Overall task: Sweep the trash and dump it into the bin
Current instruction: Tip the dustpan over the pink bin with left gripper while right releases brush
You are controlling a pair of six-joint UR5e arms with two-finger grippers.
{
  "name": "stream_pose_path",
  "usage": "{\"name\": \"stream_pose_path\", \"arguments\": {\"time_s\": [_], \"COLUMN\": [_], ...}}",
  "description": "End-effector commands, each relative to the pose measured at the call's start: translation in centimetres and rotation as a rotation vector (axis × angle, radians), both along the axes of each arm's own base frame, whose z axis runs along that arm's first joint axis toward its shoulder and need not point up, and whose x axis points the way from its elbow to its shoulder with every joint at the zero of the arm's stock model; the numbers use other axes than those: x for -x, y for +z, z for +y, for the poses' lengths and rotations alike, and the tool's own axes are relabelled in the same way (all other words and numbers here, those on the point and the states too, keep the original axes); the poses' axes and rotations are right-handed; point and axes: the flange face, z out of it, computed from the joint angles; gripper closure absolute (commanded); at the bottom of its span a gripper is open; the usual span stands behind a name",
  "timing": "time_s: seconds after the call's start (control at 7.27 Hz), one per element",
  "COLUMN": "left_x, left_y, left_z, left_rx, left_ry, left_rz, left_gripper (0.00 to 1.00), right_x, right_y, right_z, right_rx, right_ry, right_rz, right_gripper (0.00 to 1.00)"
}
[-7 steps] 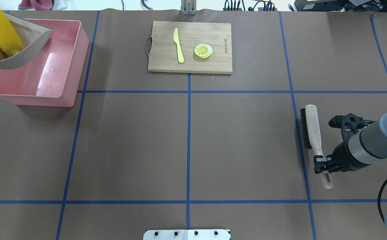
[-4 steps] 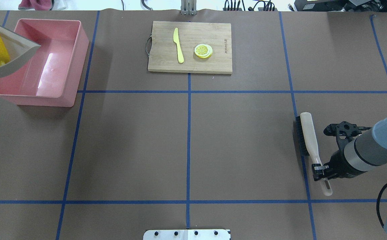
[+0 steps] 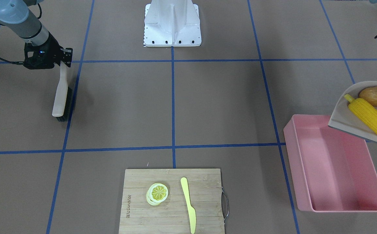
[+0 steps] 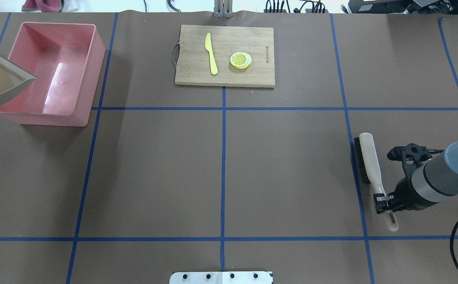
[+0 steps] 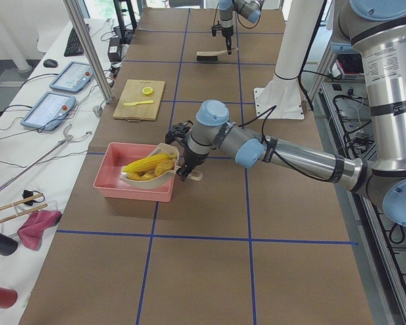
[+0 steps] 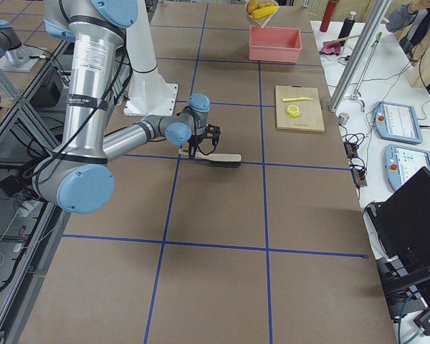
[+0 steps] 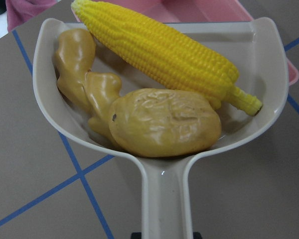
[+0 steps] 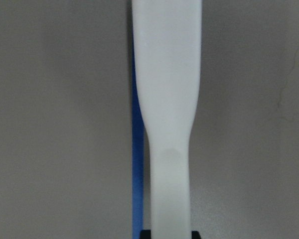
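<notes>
L gripper (image 5: 187, 173) was clenched on the dustpan (image 7: 264, 59) handle, pan aloft over the bin's (image 4: 96, 67) left rim at the table's (image 4: 252, 157) far-left corner, lip facing bin, corn (image 7: 164, 55) crosswise, potato (image 7: 164, 122) & ginger (image 7: 82, 69) at handle end; R gripper (image 4: 385, 199), far off, clamped the brush (image 4: 369, 161).

Bin (image 4: 98, 67): glossy pink plastic, glare inside.
Dustpan (image 7: 164, 199): smooth matt beige plastic.
Corn cob (image 7: 159, 50): bumpy yellow plastic, slight sheen.
Potato (image 7: 164, 122): wrinkled, satin.
Ginger root (image 7: 82, 69): smooth, knobbly.
Brush (image 4: 369, 159): smooth pale handle, dark bristles.
Cutting board (image 4: 191, 55): grained wood.
Surface (image 4: 154, 169): matt brown paper, blue tape (image 4: 223, 157).
</notes>
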Motion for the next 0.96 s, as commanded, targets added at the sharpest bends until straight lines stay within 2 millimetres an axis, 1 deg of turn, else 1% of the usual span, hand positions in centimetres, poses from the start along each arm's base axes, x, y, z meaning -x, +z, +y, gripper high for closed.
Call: {"name": "stream_pose_path", "arguments": {"time_s": [0.0, 0.14, 0.28, 0.41, 0.55, 0.69, 0.83], "left_x": [1.3, 0.9, 0.6, 0.3, 0.1, -0.2, -0.6], "left_y": [3.1, 2.7, 2.3, 1.0, 0.1, -1.1, -1.8], "left_z": [-0.3, -1.0, -1.8, -2.9, -4.0, -5.8, -8.0], "left_rx": [0.071, 0.067, 0.069, 0.073, 0.069, 0.075, 0.102], "left_ry": [0.041, 0.089, 0.122, 0.13, 0.129, 0.125, 0.129], "left_rz": [-0.047, -0.069, -0.088, -0.092, -0.096, -0.111, -0.115], "left_gripper": [1.0, 1.0, 1.0, 1.0, 1.0, 1.0, 1.0], "right_x": [-0.6, -0.5, -0.4, -0.2, -0.2, -0.2, -0.7], "right_y": [0.3, 0.3, 0.0, -0.2, -0.1, -0.1, -0.2], "right_z": [-0.2, -0.2, -0.3, -0.3, -0.3, -0.4, -0.7], "right_rx": [0.004, 0.003, -0.001, -0.003, -0.002, -0.002, 0.0], "right_ry": [0.014, 0.013, 0.013, 0.011, 0.011, 0.011, 0.021], "right_rz": [0.005, 0.006, -0.001, -0.005, -0.004, -0.004, -0.008], "right_gripper": [1.0, 0.9, 0.62, 0.49, 0.47, 0.2, 0.0]}}
